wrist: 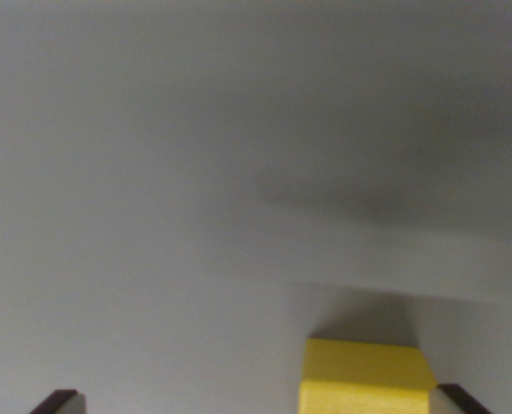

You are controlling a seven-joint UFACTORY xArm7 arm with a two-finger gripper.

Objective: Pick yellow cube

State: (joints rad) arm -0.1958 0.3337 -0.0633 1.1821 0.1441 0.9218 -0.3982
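The yellow cube sits on a grey surface at the bottom edge of the wrist view, right of centre, and only its top and part of its near face show. My gripper is open, its two dark fingertips just peeking in at the bottom corners. The cube lies between them, close against the right fingertip and far from the left fingertip. A dark shadow falls behind the cube.
A plain grey tabletop fills the rest of the view, blurred, with a soft dark shadow across the upper right.
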